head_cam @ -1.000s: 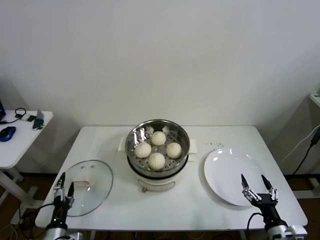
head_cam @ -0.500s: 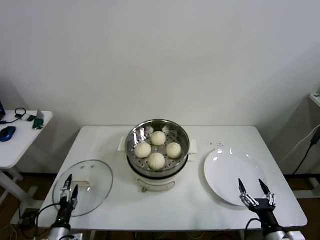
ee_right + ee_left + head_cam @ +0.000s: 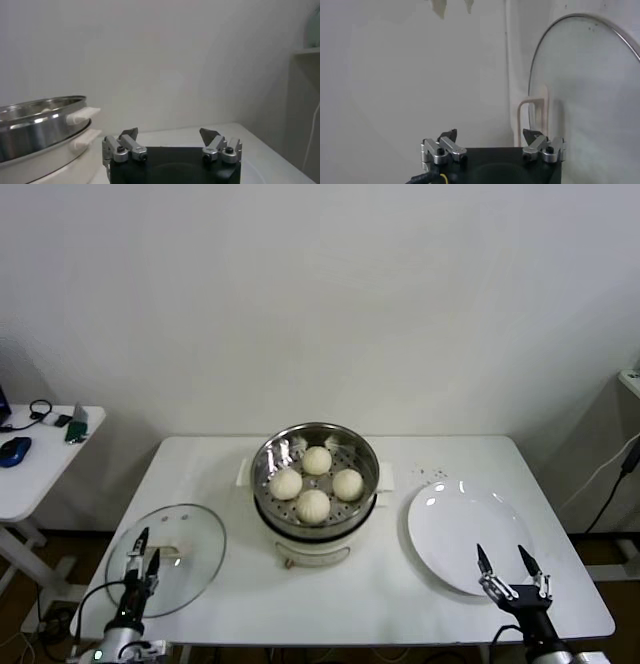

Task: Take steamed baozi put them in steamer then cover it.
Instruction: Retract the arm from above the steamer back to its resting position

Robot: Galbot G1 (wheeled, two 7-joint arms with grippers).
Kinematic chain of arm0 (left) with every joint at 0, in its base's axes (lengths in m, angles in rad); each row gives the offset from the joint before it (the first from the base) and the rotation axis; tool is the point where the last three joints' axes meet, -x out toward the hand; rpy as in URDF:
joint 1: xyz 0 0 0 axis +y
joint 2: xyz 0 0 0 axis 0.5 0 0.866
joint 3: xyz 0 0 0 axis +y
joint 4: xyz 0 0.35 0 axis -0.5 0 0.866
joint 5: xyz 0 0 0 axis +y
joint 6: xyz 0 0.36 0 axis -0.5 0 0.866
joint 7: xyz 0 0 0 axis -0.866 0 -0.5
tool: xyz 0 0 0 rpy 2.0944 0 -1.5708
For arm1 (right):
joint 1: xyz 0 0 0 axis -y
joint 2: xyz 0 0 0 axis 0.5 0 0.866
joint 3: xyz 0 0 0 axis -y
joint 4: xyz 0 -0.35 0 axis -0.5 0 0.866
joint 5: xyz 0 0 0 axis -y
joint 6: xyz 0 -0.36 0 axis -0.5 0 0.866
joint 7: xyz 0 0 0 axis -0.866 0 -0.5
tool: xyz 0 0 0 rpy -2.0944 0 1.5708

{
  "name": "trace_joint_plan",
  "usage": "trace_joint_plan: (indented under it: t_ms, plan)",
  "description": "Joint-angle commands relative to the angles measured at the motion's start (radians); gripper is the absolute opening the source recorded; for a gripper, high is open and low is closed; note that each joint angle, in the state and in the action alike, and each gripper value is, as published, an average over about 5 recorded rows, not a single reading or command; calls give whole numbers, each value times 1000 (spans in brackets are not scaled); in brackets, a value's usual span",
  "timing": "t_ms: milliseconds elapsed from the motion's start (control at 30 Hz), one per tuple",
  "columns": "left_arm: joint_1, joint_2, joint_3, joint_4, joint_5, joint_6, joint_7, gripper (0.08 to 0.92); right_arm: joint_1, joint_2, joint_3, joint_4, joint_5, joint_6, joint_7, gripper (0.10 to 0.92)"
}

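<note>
four baozi [image 3: 316, 482] in steamer [image 3: 315, 446]; cover [image 3: 168, 557] under open left pincer [image 3: 146, 552]

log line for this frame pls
baozi: four in steamer | lid: off, on table left of steamer | plate: bare | left gripper: open, over lid's near edge | right gripper: open, over plate's near edge

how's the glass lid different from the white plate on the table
The glass lid is clear with a metal rim; the white plate is opaque. The lid has a whitish handle at its centre; the plate is bare. The lid lies to the robot's left of the steamer, the plate to its right. Both are round, lie flat, and have an open pincer over their near edge.
</note>
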Motion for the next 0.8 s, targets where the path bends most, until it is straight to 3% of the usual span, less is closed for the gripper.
trace_joint_plan:
  t_ms: [33, 500, 800]
  plan:
    - [-43, 10, 5, 30, -15, 0, 13, 823, -8, 3, 0, 9, -3, 1, 2, 823]
    - [-89, 2, 15, 100, -15, -6, 9, 815, -14, 22, 23, 17, -8, 3, 1, 823]
    - [-95, -1, 15, 118, -2, -10, 9, 593, -8, 29, 21, 14, -12, 1, 0, 823]
